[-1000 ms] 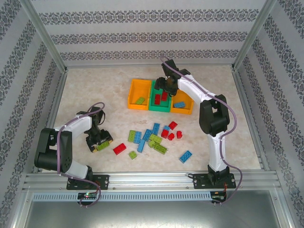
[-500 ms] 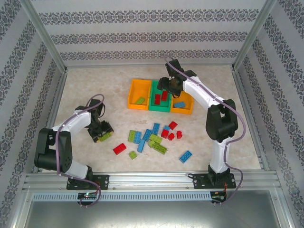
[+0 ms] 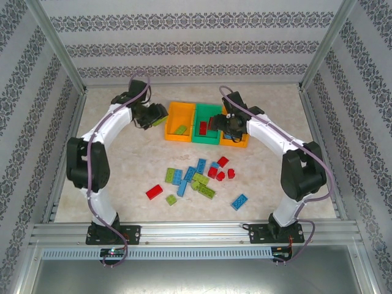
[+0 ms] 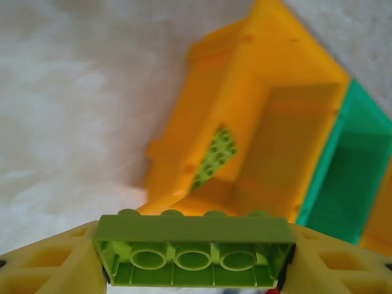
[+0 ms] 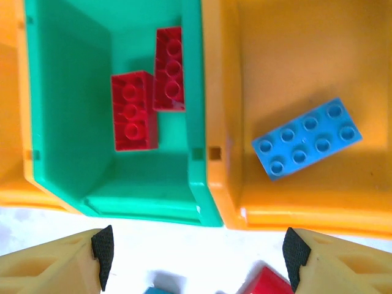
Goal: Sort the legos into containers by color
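We see the left hand (image 3: 153,116) clamped on a lime brick (image 4: 195,251) just beside the left orange bin (image 4: 269,73), which holds a second lime piece (image 4: 214,158). The right hand (image 5: 196,257) stands open above the bins' near edge — two red bricks (image 5: 133,110) in the green bin (image 5: 67,73), a blue brick (image 5: 308,138) in the right orange bin (image 5: 294,55) (the loose legos (image 3: 196,177) lie mid-surface).

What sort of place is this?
Probably a robot test cell: silver aluminium frame rails and damask-patterned wall panels enclose a pale marbled tabletop, with white left arm and right arm bolted at its near edge.
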Robot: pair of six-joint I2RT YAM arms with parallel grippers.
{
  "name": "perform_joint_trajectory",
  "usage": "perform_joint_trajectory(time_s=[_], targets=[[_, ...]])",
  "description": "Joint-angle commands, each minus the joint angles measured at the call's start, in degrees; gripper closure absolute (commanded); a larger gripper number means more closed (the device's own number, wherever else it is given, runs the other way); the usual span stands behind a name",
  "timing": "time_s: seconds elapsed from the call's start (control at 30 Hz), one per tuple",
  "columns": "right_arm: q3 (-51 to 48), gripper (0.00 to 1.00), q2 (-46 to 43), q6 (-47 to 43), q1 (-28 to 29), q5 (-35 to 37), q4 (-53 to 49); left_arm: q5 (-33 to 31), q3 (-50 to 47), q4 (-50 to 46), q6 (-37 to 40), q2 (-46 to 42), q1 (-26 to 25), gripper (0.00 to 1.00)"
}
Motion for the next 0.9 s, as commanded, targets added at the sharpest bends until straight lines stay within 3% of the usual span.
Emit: perform_joint_trajectory(time_s=[0.0,0.47,0.87], targets=[[-3.52,0.24,-4.09,0.81,1.17,-0.25,1.3,2.87,6.6,-0.45,1.69,4.58,-2.02,0.41],[-15.25,0.23,-12.86,5.82,4.13,2.51,1.53,6.02,18.71,0.47,-2.44,17.44,-4.95,0.34],[-18.45,0.22,-17.75,4.59,4.47,4.9,-0.73,5.2,17.09,0.46,-0.91,13.94,-6.44,0.07]])
